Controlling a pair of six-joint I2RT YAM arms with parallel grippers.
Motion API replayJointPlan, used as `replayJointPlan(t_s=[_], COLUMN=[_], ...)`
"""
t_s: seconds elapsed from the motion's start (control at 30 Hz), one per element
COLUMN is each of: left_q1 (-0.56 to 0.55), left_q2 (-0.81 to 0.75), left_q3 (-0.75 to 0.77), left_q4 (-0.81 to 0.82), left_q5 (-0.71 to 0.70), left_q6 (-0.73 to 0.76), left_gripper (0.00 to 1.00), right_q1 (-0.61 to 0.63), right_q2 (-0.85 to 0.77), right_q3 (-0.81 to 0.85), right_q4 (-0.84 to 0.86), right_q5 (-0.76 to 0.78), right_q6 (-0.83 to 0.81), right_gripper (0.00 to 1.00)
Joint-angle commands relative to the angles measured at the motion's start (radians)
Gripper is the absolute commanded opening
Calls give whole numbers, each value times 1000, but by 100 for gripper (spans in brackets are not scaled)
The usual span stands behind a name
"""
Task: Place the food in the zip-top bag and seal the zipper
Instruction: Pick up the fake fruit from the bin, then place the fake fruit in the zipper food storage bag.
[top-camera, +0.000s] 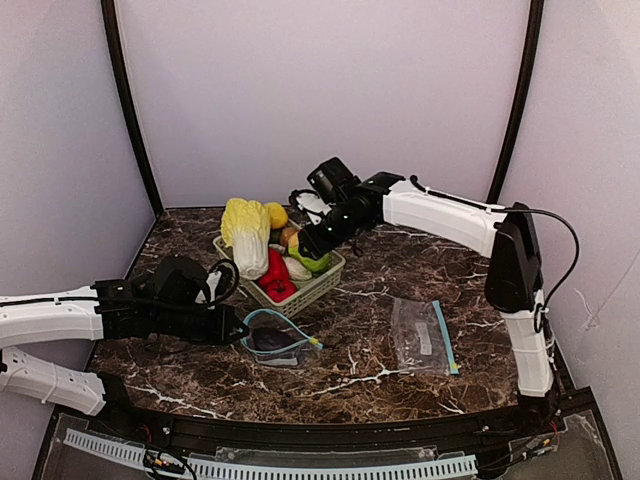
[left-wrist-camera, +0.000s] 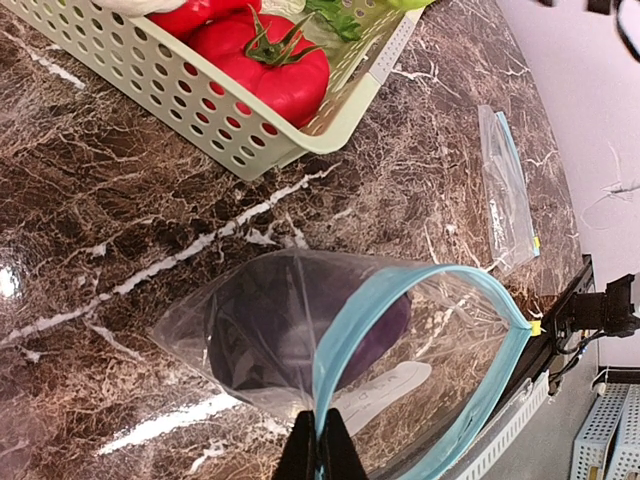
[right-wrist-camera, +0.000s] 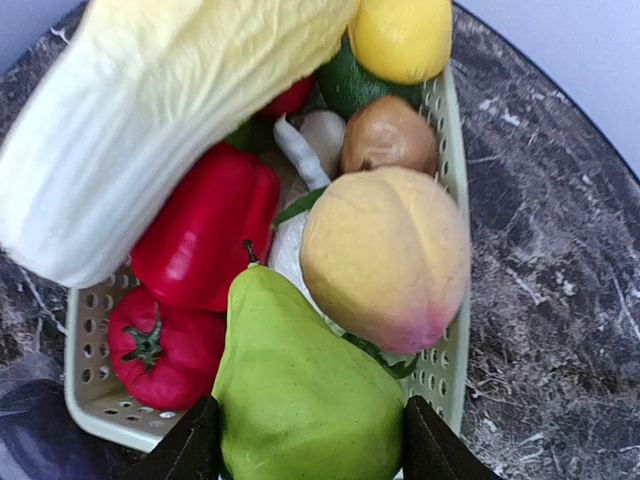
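A clear zip-top bag (left-wrist-camera: 250, 330) with a blue zipper lies on the marble table, mouth held wide. My left gripper (left-wrist-camera: 320, 440) is shut on its blue rim. A dark purple eggplant (left-wrist-camera: 385, 325) lies inside it. In the top view the bag (top-camera: 285, 345) sits just right of the left gripper (top-camera: 238, 330). My right gripper (right-wrist-camera: 310, 440) reaches into the basket (right-wrist-camera: 450, 370), shut on a green pear-shaped fruit (right-wrist-camera: 305, 390), one black finger on each side. An orange-yellow peach (right-wrist-camera: 385, 260) rests right behind that fruit.
The basket (top-camera: 330, 280) also holds a pale cabbage (right-wrist-camera: 170, 130), a red pepper (right-wrist-camera: 205, 235), a red tomato (right-wrist-camera: 160, 345) and a yellow fruit (right-wrist-camera: 400, 40). A second flat zip-top bag (top-camera: 425, 335) lies to the right.
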Motion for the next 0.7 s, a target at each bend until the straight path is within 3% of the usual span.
replayJointPlan(t_s=[0.0, 0.17, 0.3, 0.47, 0.67], left_q1=[6, 6, 8, 8, 13], left_q2=[-19, -24, -26, -31, -31], left_q3=[-19, -17, -18, -30, -39], left_q4=[-11, -9, -6, 14, 45], left_q5=[-18, -25, -25, -20, -2], left_q6=[-9, -11, -13, -24, -32], left_gripper=[1, 1, 1, 1, 1], right_q1=[-4, -4, 2, 60, 184], right_q2=[-125, -199, -302, -510, -682], right_q3=[-32, -91, -175, -423, -693], right_q4=[-6, -15, 9, 154, 379], right_q5=[-12, -18, -111, -225, -206], right_q6=[6, 29, 73, 172, 337], right_gripper=[40, 38, 37, 38, 40])
